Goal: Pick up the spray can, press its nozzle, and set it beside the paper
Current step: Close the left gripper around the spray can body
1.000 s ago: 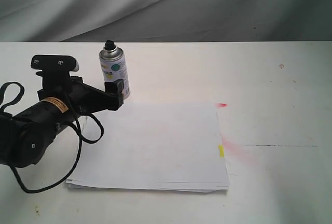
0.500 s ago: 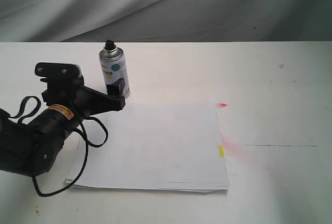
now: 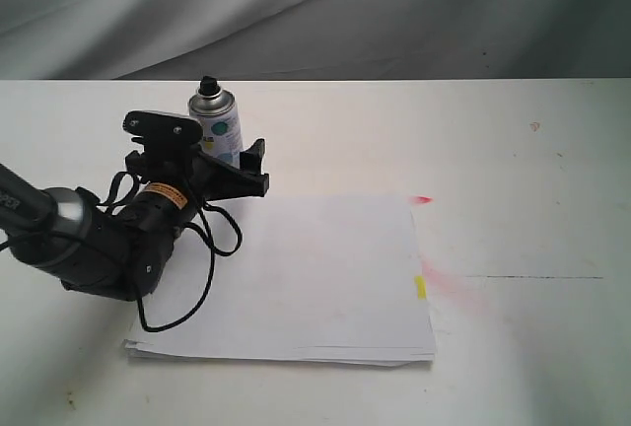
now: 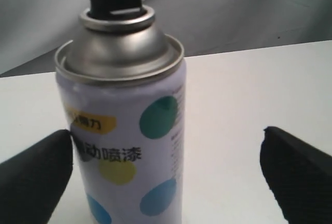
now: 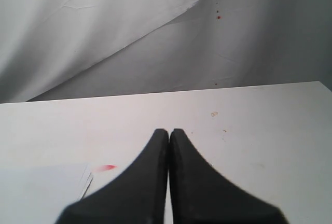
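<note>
White desk (image 3: 513,150); can (image 3: 215,128) stands upright, upper left of frame, just above the paper (image 3: 296,278). My left claw (image 3: 239,163) gapes wide around it, gripping nothing. Smooth, rigid, probably light: I'd squeeze mid-body.

Left gripper (image 3: 233,162) advanced, jaws now straddling spray can (image 3: 217,122).
</note>
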Tool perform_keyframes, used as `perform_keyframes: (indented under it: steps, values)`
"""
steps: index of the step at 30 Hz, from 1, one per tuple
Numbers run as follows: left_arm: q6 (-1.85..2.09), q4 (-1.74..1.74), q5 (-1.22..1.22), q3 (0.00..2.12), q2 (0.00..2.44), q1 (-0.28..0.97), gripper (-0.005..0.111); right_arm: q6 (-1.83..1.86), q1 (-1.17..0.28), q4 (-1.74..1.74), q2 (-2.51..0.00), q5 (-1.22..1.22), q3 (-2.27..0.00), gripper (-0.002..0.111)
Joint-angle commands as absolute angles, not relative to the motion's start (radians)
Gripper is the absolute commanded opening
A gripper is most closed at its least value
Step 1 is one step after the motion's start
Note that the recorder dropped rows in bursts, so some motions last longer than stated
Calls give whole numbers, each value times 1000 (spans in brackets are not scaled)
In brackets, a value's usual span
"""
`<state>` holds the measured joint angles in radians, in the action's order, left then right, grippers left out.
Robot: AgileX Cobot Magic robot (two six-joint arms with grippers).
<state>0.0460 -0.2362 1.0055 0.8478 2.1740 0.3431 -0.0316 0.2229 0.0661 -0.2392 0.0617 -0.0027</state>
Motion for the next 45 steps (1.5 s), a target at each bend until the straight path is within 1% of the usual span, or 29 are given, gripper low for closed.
perform_keyframes:
  steps: [1, 5, 11, 17, 32, 35, 37, 41, 42, 44, 45]
  values:
    - [80, -285, 993, 921, 2225, 349, 91, -32, 231, 53, -241, 72, 0, 0]
    - [113, -285, 986, 980, 2271, 347, 91, -32, 231, 53, -241, 72, 0, 0]
    - [104, -278, 960, 1026, 2294, 306, 91, -32, 231, 53, -241, 72, 0, 0]
    - [99, -261, 960, 1029, 2294, 278, 91, -32, 231, 53, -241, 72, 0, 0]
    - [113, -250, 960, 1029, 2294, 278, 90, -32, 231, 53, -241, 72, 0, 0]
    - [113, -249, 960, 1029, 2294, 278, 81, -32, 231, 53, -241, 72, 0, 0]
    - [113, -249, 960, 1029, 2294, 278, 67, -32, 231, 53, -241, 72, 0, 0]
    - [113, -249, 988, 1029, 2294, 278, 37, -32, 231, 53, -241, 72, 0, 0]
    - [113, -252, 992, 1029, 2294, 278, 26, -32, 231, 53, -241, 72, 0, 0]
    - [113, -252, 982, 1029, 2291, 278, 11, -32, 231, 53, -241, 72, 0, 0]
    - [113, -252, 958, 1029, 2281, 278, -1, -32, 231, 53, -241, 72, 0, 0]
